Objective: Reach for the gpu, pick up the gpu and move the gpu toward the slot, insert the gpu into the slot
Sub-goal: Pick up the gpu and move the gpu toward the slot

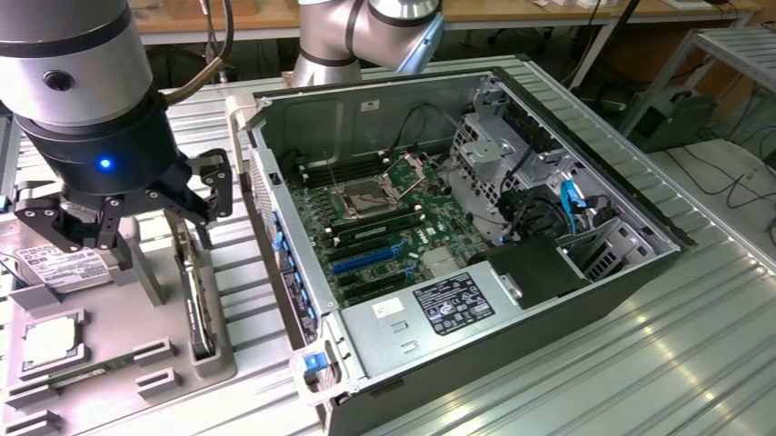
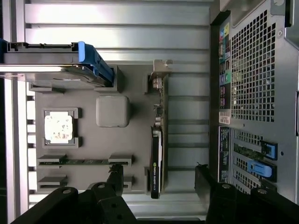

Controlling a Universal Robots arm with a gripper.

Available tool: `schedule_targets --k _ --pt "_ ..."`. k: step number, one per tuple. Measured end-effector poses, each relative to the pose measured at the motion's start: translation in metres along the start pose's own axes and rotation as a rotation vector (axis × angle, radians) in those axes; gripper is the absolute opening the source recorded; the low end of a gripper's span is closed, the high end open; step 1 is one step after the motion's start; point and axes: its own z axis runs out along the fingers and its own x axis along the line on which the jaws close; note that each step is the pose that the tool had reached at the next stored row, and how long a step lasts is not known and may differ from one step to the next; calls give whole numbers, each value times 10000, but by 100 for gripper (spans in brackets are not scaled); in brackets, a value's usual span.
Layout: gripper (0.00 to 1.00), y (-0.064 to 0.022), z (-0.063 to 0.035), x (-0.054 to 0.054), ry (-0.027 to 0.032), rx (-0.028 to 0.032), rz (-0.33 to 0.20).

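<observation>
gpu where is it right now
The gpu stands on edge in the grey tray, on the exterior view's left of the pc case, just below the open hand.

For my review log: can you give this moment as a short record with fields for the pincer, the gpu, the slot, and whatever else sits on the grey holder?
pincer: open, over the grey holder, fingers on either side of the gpu and apart from it
gpu: standing on edge in the holder, outside the computer case
slot: blue, on the board inside the open case, nothing in it
also on holder: hard drive, processor chip, memory stick
progress: gpu not yet gripped
</observation>
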Motion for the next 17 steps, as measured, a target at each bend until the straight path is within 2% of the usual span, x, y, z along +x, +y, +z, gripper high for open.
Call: schedule_targets --k 17 --pt "72 -31 176 5 12 -3 -251"
